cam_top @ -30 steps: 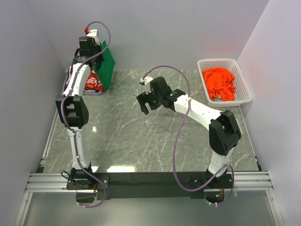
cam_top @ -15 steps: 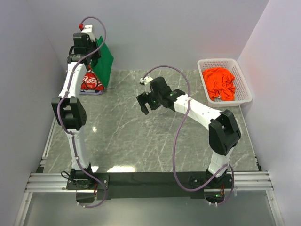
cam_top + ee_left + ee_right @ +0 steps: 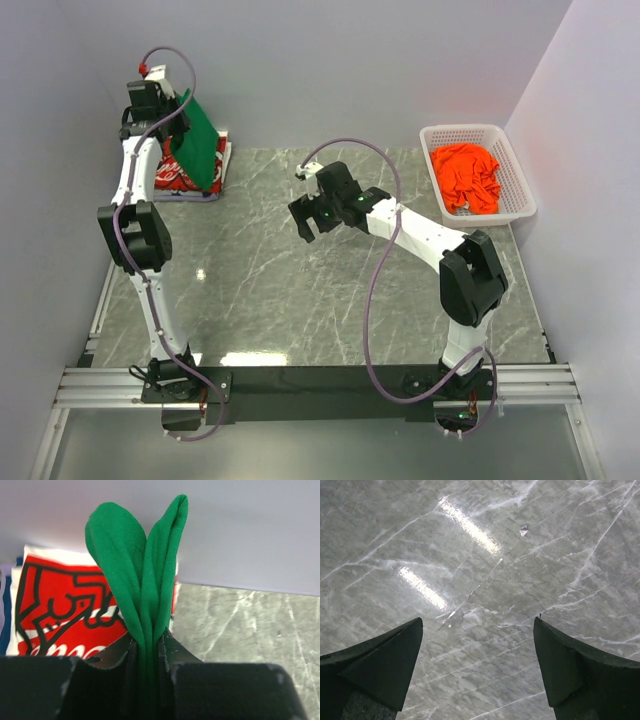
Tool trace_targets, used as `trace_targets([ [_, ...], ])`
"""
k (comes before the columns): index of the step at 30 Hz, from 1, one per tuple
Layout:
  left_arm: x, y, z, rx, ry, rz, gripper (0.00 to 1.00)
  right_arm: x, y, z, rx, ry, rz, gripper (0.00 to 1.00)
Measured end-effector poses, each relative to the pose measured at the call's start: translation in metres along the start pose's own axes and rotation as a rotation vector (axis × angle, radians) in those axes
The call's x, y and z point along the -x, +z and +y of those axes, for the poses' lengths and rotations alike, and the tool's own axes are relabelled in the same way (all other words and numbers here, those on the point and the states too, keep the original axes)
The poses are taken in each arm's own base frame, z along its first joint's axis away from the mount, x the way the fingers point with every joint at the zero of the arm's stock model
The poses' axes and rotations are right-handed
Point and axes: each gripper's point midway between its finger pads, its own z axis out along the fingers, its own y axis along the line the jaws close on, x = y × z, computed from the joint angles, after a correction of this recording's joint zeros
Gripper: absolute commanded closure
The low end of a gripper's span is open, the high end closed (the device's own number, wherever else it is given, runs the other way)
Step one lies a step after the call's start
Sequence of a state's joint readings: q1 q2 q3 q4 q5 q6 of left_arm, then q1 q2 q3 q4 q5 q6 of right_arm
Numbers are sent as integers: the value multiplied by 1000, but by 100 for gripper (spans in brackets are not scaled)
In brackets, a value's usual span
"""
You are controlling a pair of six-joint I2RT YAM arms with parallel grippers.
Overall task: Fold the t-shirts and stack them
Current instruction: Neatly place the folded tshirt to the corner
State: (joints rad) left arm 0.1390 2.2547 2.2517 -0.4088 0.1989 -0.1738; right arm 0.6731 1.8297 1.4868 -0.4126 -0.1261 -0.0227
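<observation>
More than three t-shirts are in sight. The green t-shirt (image 3: 198,140) is bunched and pinched between the fingers of the left claw (image 3: 146,650), clamped tight on it, up in the far left corner. It hangs lengthwise from the claw down toward the table (image 3: 300,290), with two folded lobes pointing away from the fingers. Beneath it lies the red t-shirt (image 3: 55,605), flat with its print up, close against the back wall (image 3: 330,70). I cannot tell whether the green hem touches it. The orange t-shirt (image 3: 466,175) sits crumpled in the basket (image 3: 522,195) at the far right edge. The right claw (image 3: 477,655), fingers wide apart and holding nothing, hovers over marble mid-table, well apart from both sides.
</observation>
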Motion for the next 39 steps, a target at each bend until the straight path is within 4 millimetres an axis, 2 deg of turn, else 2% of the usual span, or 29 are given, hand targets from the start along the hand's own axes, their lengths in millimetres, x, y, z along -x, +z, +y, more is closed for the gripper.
trace_targets([
  [4,-15,5,20,14,-27,30,86,-2,2,0,0,1,6,3],
  [7,-18,8,20,13,-24,29,87,-2,2,1,5,4,8,2],
  [9,-21,9,10,0,-15,33,86,-2,2,1,8,4,8,2],
  [17,-13,2,-68,-112,29,17,86,-3,2,1,7,4,9,2],
  [21,-8,-2,-85,-144,21,8,86,-3,2,1,7,4,10,2],
  [32,-7,-1,-79,-135,-2,8,87,-3,2,1,6,4,10,2],
  [39,-14,8,-56,-103,-17,20,87,-3,2,1,5,5,11,2],
])
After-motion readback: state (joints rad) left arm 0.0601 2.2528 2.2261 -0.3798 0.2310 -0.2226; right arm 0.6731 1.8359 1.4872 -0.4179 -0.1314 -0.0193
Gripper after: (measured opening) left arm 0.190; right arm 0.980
